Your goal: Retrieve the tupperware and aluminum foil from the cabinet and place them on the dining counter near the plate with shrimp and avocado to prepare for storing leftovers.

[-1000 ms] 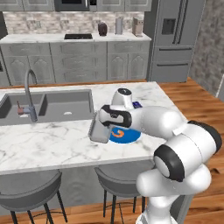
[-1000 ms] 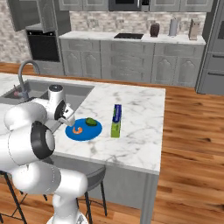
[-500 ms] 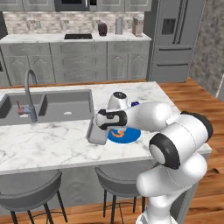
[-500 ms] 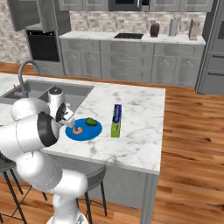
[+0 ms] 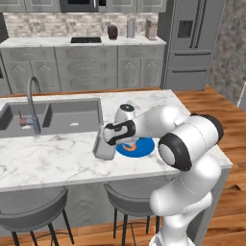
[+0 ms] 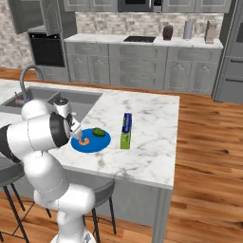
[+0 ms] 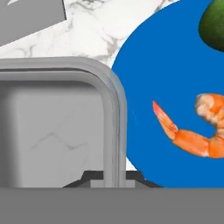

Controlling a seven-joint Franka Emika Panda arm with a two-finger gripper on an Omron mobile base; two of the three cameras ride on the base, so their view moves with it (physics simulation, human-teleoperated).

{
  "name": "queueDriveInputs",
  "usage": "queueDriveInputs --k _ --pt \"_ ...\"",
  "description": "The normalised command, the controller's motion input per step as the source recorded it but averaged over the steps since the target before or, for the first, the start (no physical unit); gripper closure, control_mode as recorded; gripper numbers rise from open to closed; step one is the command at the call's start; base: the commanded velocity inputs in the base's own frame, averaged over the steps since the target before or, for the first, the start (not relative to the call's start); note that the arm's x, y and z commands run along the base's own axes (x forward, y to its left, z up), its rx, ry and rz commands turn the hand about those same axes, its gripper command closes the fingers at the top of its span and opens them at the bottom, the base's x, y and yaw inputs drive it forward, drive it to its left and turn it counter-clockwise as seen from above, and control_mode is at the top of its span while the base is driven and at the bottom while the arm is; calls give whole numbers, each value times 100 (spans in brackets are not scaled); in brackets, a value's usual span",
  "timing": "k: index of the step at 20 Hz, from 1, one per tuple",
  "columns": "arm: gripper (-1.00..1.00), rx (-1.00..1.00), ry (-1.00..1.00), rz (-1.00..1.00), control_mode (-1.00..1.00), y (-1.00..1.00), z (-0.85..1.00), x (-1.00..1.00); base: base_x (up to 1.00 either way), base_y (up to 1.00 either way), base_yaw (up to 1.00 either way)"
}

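My gripper (image 5: 112, 140) is shut on the rim of the pale grey tupperware (image 5: 103, 147), which hangs tilted just over the dining counter (image 5: 48, 158), left of the plate with shrimp and avocado (image 5: 142, 148). In the hand view the tupperware rim (image 7: 111, 109) runs between my gripper's (image 7: 114, 179) fingertips, right beside the blue plate (image 7: 175, 78) with an orange shrimp (image 7: 197, 138) and green avocado (image 7: 214, 22). In the right base view the aluminum foil (image 6: 126, 130) lies on the marble just right of the plate (image 6: 92, 142). Grey cabinets are in view beyond the counter.
A steel double sink (image 5: 53, 115) with an arched faucet (image 5: 32, 103) sits left of the tupperware. Two stools (image 5: 29, 216) (image 5: 129, 192) stand under the counter's near edge. Beyond lie a worktop with a cooktop (image 5: 86, 40) and a fridge (image 5: 192, 43).
The arm's elbow has swung closer to the counter. The tupperware has stayed beside the plate's left edge, sinking only slightly.
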Motion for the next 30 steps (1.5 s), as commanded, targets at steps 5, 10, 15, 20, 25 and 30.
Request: queueDriveInputs --k 5,10,15,20,25,30 --pt "100 -2 0 0 -100 11 -21 23 0 0 0" --pt "100 -3 0 0 -100 13 -19 26 0 0 0" --pt "100 -1 0 0 -100 9 -15 30 0 0 0" --pt "100 0 0 0 -100 3 -13 31 0 0 0" --pt "-100 0 0 0 -100 0 -16 27 0 0 0" --pt "-100 0 0 0 -100 0 -11 8 0 0 0"
